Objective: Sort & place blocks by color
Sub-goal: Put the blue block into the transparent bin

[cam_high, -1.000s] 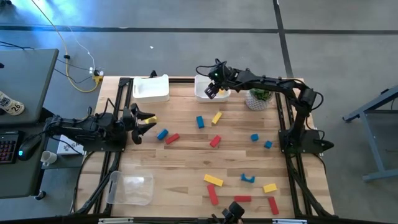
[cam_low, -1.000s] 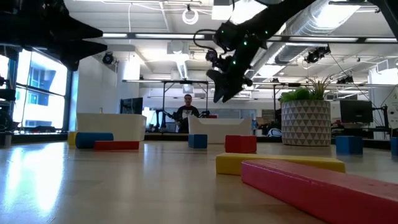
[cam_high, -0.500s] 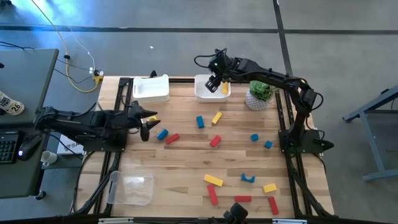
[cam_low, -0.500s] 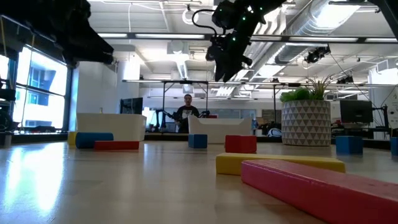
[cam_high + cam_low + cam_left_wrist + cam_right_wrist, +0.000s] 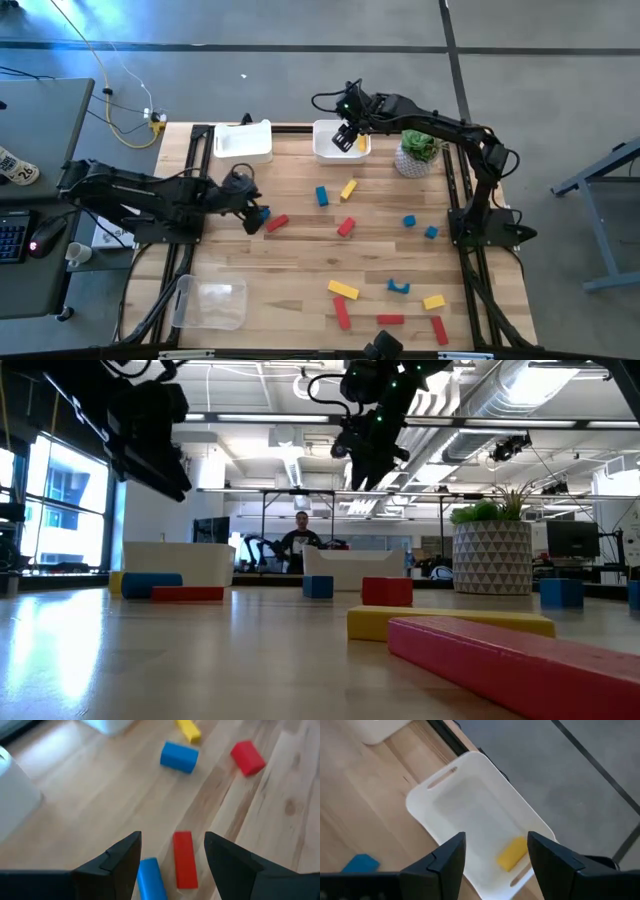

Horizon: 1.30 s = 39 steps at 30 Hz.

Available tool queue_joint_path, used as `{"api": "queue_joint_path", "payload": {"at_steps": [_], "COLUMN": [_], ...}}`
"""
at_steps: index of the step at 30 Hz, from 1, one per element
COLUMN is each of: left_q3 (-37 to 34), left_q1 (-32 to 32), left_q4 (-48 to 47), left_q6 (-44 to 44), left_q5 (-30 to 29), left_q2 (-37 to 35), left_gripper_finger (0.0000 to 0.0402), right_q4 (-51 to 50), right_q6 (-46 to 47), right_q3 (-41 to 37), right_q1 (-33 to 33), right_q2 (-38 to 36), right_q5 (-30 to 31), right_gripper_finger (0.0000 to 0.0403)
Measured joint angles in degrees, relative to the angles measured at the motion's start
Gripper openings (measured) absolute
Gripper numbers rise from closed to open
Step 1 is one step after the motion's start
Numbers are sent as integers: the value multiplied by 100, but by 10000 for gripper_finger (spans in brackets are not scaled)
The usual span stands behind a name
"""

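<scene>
My left gripper (image 5: 250,213) stands open, tilted down over a blue block (image 5: 149,879) and a red bar (image 5: 184,859) that lie flat on the table's left half. Both show between its fingers in the left wrist view, and it touches neither. My right gripper (image 5: 345,135) hangs open above the white bin (image 5: 445,795) at the far edge. One yellow block (image 5: 512,854) lies in that bin. Several more red, yellow and blue blocks lie scattered over the table, among them a blue one (image 5: 322,195), a yellow one (image 5: 348,189) and a red one (image 5: 346,227).
A second white bin (image 5: 243,142) stands at the far left and a clear bin (image 5: 212,303) at the near left. A potted plant (image 5: 416,152) stands right of the first bin. Several blocks crowd the near right, among them a blue arch (image 5: 399,287). A person shows far behind the table.
My left gripper has swung out from the table's left edge toward the blue and red blocks and has tipped from nearly level to slanting down. My right gripper has risen above the white bin, mostly in the first half of the second.
</scene>
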Motion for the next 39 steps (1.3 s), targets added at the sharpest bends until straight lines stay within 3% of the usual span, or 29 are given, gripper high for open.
{"api": "queue_joint_path", "payload": {"at_steps": [14, 33, 39], "left_q3": [148, 150, 150], "left_q1": [751, 839, 839], "left_q4": [-374, -352, -346], "left_q6": [-479, -564, -605], "left_q5": [1182, 1311, 1316], "left_q2": [1418, 2631, 2752], "left_gripper_finger": [207, 205, 162], "right_q4": [-117, -343, -394], "right_q6": [4, 203, 211], "right_q3": [-1, -1, -1], "right_q1": [0, 0, 76], "right_q2": [0, 0, 0], "right_q5": [115, 106, 108], "right_gripper_finger": [200, 200, 200]}}
